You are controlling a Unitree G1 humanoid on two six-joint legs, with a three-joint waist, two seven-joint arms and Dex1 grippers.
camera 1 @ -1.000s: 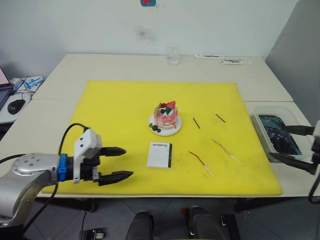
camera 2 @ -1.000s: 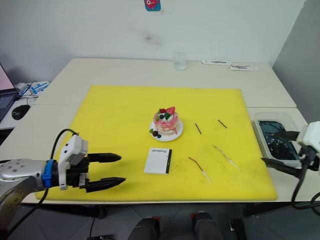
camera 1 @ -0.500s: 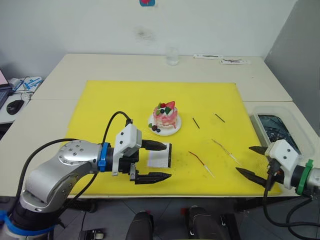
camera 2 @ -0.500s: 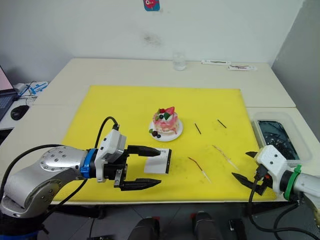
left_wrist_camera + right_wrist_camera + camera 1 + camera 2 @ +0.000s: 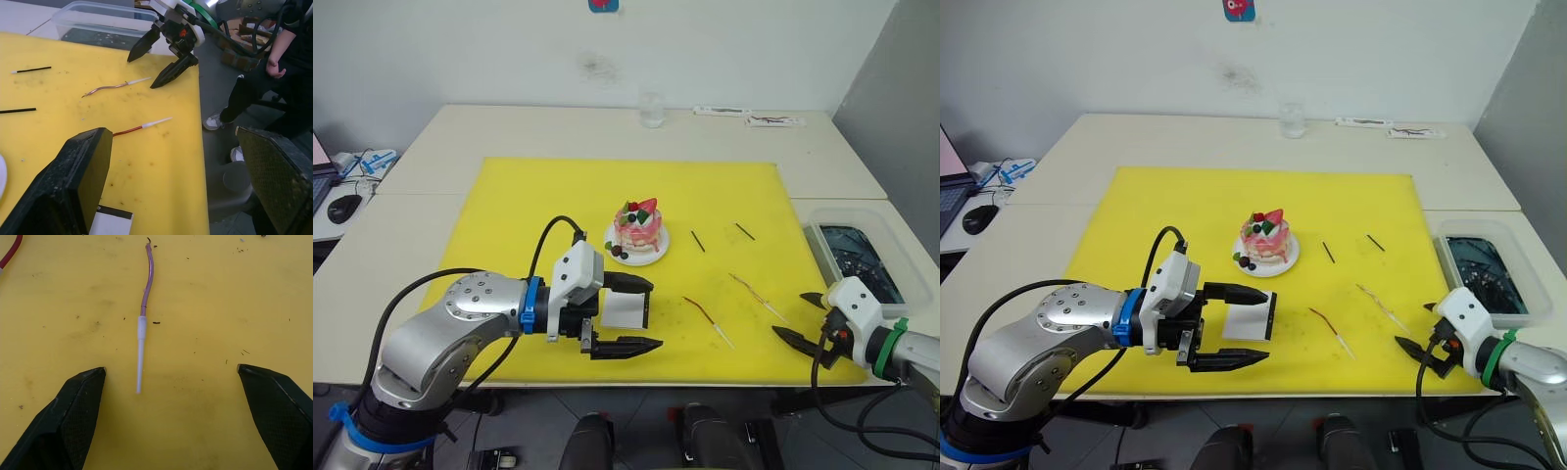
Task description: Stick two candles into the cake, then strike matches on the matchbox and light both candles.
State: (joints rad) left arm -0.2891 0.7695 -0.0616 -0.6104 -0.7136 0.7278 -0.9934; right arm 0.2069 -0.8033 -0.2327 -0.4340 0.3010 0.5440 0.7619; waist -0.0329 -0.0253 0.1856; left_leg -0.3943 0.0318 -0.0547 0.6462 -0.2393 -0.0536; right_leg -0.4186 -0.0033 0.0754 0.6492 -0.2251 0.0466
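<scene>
The pink-and-white cake point(image 5: 638, 227) sits on its small white plate mid-mat. In front of it lies the white matchbox point(image 5: 626, 307), and my left gripper point(image 5: 654, 314) stands open above the box. Two candles lie to the right: one point(image 5: 708, 319) near the matchbox, the other point(image 5: 142, 328) straight ahead of my open right gripper point(image 5: 791, 315), whose fingertips are just short of its pale end. Two short dark matches point(image 5: 697, 241) point(image 5: 744, 231) rest beyond the candles. A corner of the matchbox point(image 5: 110, 223) shows between the left fingers point(image 5: 73, 181).
A yellow mat point(image 5: 529, 215) covers the table's middle. A clear bin point(image 5: 857, 257) stands off the mat's right edge. A glass point(image 5: 651, 110) and small items point(image 5: 749, 116) sit at the back. A person point(image 5: 274, 63) sits at the table's near edge.
The left gripper came in from the mat's left edge and now hovers above the matchbox. The right gripper left the bin and moved in to the right candle's pale end.
</scene>
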